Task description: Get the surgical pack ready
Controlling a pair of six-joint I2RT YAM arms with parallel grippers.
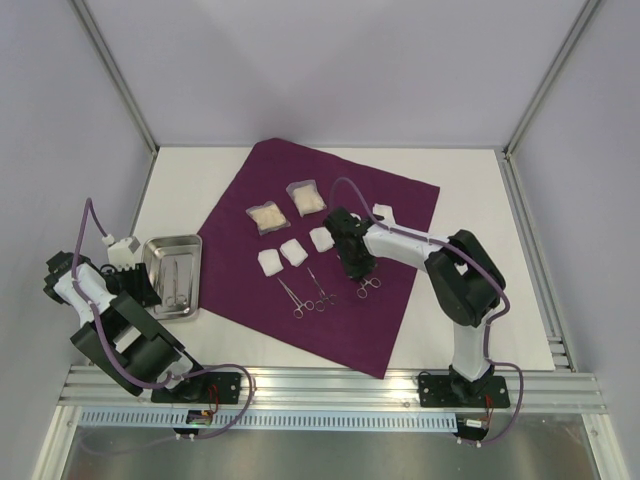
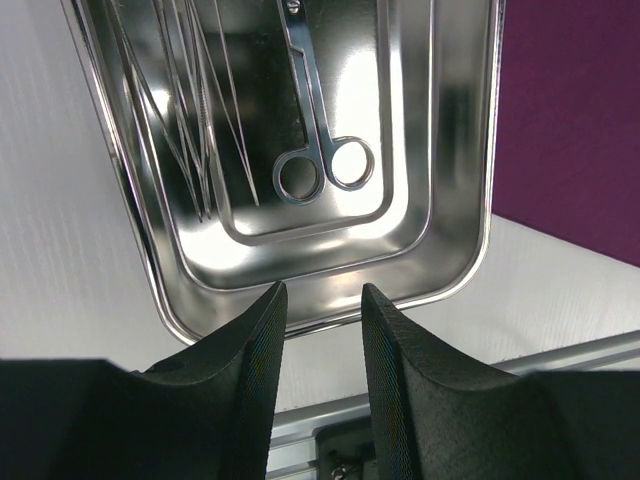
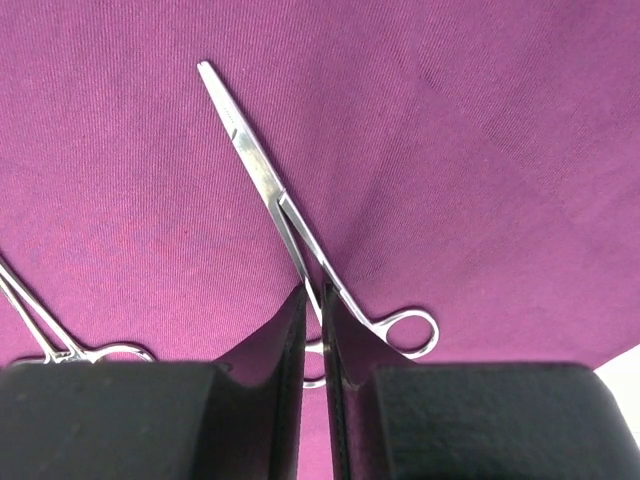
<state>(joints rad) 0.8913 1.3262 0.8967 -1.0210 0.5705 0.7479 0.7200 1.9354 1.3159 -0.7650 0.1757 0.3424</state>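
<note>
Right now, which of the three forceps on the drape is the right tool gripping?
The rightmost forceps: the only one with its shank pinched by the right tool.

Arm links: black and white segments are seen on the left arm (image 1: 140, 345) and right arm (image 1: 465, 275).
Cables (image 1: 86, 225): purple, looped at each base.
Fingers (image 2: 255, 380): matte black, finely ribbed.

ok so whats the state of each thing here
drape: spread flat, unfolded
tray: upright beside the drape, instruments inside
scissors: tips hidden, lying in the tray
forceps: tips together, lying on the drape, gripped
other two forceps: loose on the drape
gauze pads: lying on the drape
left hand: open, empty, at the tray's edge
right hand: shut on the forceps
</note>
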